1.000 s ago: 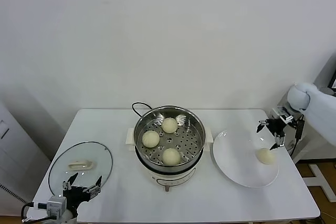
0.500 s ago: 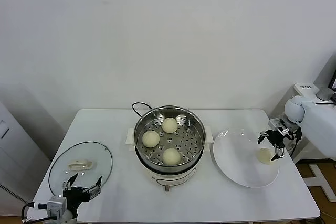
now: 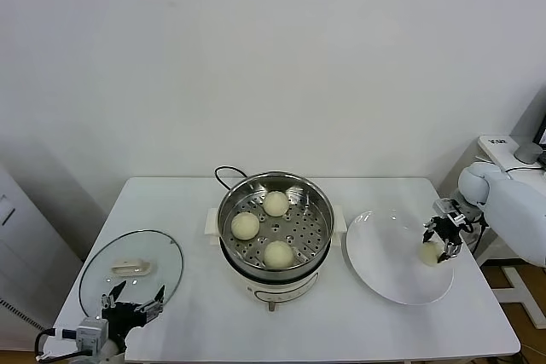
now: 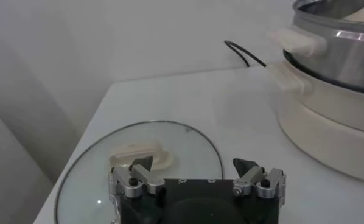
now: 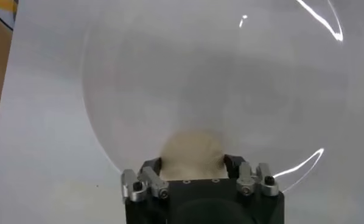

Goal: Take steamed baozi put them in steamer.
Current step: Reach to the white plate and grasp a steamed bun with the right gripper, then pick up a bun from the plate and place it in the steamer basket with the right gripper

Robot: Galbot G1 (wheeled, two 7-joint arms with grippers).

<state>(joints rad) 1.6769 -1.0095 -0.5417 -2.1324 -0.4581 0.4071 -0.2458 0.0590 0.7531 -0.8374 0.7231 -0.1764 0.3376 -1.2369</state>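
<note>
The round shiny stainless-steel steamer [image 3: 275, 221] with its perforated floor sits upright on a white electric cooker base at the middle of the white table [image 3: 196, 321], its open mouth facing up; being round, it has no long axis. 3 small smooth cream-white steamed baozi [image 3: 245, 226] rest on its floor, apart from one another, and none shows any pointing direction. To the right of the steamer, just beside its base, lies a flat white round plate [image 3: 384, 262], and the 4th baozi [image 3: 429, 252] sits near the plate's rim on the side away from the steamer. The right tool [image 3: 443, 238] is down over that bun with its fingers spread on either side; in the right wrist view the bun [image 5: 193, 154] fills the gap between the fingers [image 5: 150, 168], but whether they press on it cannot be told, and the bun's near side is hidden by the tool body. To the left of the steamer a round glass lid [image 3: 130, 268] with a white handle lies flat, and the left tool [image 3: 133, 300] hangs parked at its near edge, fingers spread and holding nothing. The steamer is cut off in the left wrist view.
</note>
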